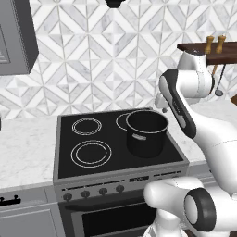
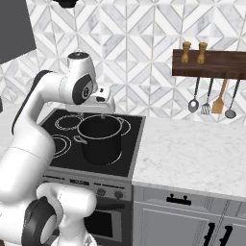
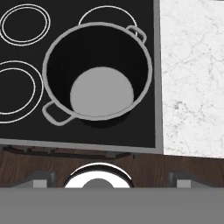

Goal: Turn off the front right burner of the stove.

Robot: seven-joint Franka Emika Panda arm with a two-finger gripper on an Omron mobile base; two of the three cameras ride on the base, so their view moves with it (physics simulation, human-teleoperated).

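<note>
The jaws stand wide apart, holding nothing, high above the dark steel pot on the grey steel stove with its black glass top. White marble counter adjoins the stove's right edge. Its small dark knobs line the front panel, facing the robot.

In front of me stood a grey-and-white chevron tiled wall, white marble bench, grey cabinets with black handles, dark wooden shelf hung with utensils.
</note>
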